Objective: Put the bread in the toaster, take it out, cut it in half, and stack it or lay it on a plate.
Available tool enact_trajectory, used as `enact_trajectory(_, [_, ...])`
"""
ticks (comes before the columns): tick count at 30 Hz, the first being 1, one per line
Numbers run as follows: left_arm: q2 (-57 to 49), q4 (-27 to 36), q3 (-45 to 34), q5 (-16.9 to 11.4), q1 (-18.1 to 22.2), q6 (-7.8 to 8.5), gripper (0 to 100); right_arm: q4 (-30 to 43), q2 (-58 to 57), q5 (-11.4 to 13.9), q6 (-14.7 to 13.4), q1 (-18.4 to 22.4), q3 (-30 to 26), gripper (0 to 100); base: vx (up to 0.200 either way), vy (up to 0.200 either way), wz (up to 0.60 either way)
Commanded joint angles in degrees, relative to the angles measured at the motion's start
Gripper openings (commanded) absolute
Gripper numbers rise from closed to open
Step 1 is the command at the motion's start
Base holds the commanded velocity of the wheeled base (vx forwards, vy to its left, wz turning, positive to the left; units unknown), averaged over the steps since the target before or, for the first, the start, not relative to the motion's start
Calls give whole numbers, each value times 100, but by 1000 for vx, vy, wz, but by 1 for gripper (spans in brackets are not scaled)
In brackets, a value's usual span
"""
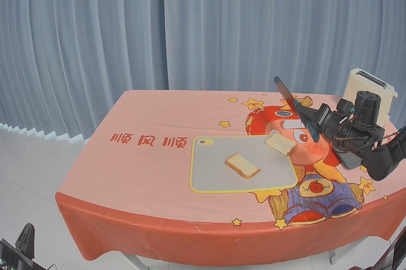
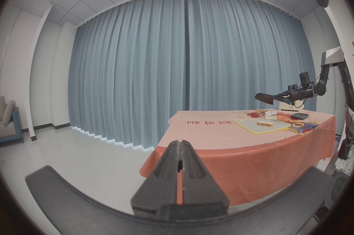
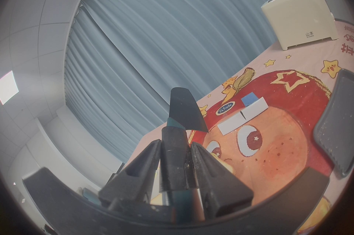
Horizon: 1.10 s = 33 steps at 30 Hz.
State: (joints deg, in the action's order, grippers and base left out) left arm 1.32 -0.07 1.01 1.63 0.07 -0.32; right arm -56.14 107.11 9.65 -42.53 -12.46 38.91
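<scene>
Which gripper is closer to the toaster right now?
Right. The right gripper, holding the knife, hangs over the table beside the toaster; the left gripper is low, off the table's opposite end.

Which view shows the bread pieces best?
Head view: both bread pieces sit unobstructed, one mid cutting board, one at its corner. Left wrist view shows them far off; right wrist view, at most a pale sliver behind the pincer.

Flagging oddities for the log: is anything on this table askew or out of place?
One bread half sits skewed at the cutting board's far right corner, overhanging onto the tablecloth, apart from the other half at mid-board. Nothing looks spilled. The right gripper holds the knife clear above the table.
</scene>
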Motion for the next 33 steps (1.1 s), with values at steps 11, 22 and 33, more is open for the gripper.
enact_trajectory(11, [9,-1,-101,4,1,-3,0,-29,-884,256,-537,288,-754,0,0,0,0])
enact_trajectory(22, [9,-1,-101,4,1,-3,0,-46,-867,502,-572,209,-903,0,0,0,0])
enact_trajectory(33, [9,-1,-101,4,1,-3,0,-20,-841,493,-581,244,-903,0,0,0,0])
